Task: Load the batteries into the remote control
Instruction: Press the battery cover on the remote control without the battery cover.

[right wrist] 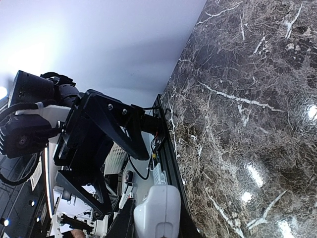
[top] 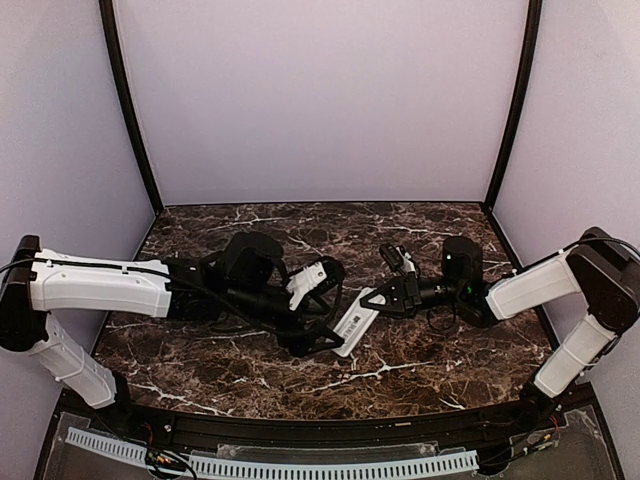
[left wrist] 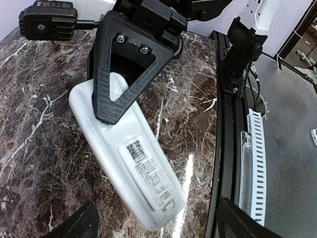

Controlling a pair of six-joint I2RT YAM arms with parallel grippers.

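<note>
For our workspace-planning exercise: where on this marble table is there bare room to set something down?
Free: the far strip of the dark veined marble tabletop along the pale back wall, and the near strip along the black front rail. Crowded: the middle band, around the slim white plastic remote control.

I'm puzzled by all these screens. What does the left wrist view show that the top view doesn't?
Only the left wrist view: the label on the remote as a sticker with lines of print; from above it is just a dark speck.
Only the top view: the left arm and the right arm whole, from base to gripper.
Both: the remote, the marble table, and the right gripper clamped on the remote's end.
</note>
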